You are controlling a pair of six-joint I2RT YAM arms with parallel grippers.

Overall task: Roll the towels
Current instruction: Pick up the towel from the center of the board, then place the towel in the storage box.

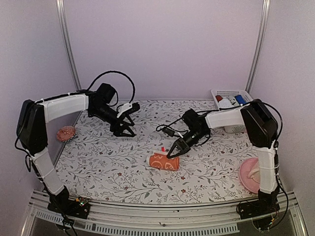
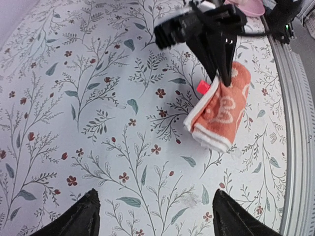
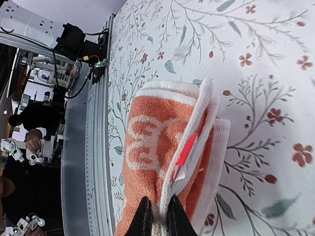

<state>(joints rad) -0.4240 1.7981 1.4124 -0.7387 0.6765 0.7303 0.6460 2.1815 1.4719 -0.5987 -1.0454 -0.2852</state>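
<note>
Tabletop: covered with a white cloth printed with leaf and flower sprigs. Far right corner: white slatted basket holding red, white and blue items. Near right edge: pink plate, partly hidden. Left edge: small pink ridged object. Near edge: metal rail.

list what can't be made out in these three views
- Top view: the right arm covers part of the pink plate and what lies on it.
- Top view: the white basket's contents are too small to name.
- Top view: the pink object at far left is too small to identify.
- Right wrist view: the bottom edge cuts off one end of the orange towel.
</note>
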